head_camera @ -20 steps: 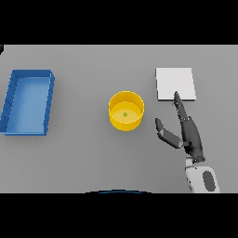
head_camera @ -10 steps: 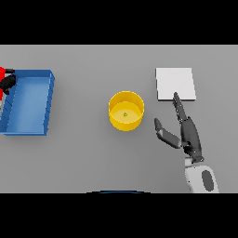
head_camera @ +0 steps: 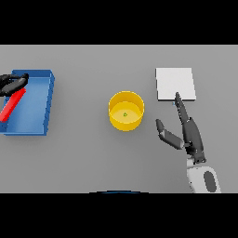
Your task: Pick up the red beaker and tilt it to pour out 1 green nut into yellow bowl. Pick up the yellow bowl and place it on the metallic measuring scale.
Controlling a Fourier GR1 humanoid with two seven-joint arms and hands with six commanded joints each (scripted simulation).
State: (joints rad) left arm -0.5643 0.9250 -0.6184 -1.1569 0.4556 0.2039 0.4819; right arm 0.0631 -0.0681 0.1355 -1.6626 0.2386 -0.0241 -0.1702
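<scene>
The yellow bowl (head_camera: 126, 110) stands at the table's middle with a small green nut (head_camera: 125, 114) inside it. My left hand (head_camera: 10, 84) shows at the far left edge, fingers curled round the red beaker (head_camera: 12, 105), which hangs tilted over the blue tray. My right hand (head_camera: 185, 128) is open to the right of the bowl, fingers straight and reaching toward the metallic scale (head_camera: 175, 84), thumb spread toward the bowl. A gap separates this hand from the bowl. The scale is a flat pale square at the back right.
A blue tray (head_camera: 44, 104) lies at the left side of the table, partly cut off by the view's edge. Bare grey tabletop surrounds the bowl and the scale.
The left hand with the red beaker has come into view over the blue tray's left side and moved further in. The right hand has barely shifted.
</scene>
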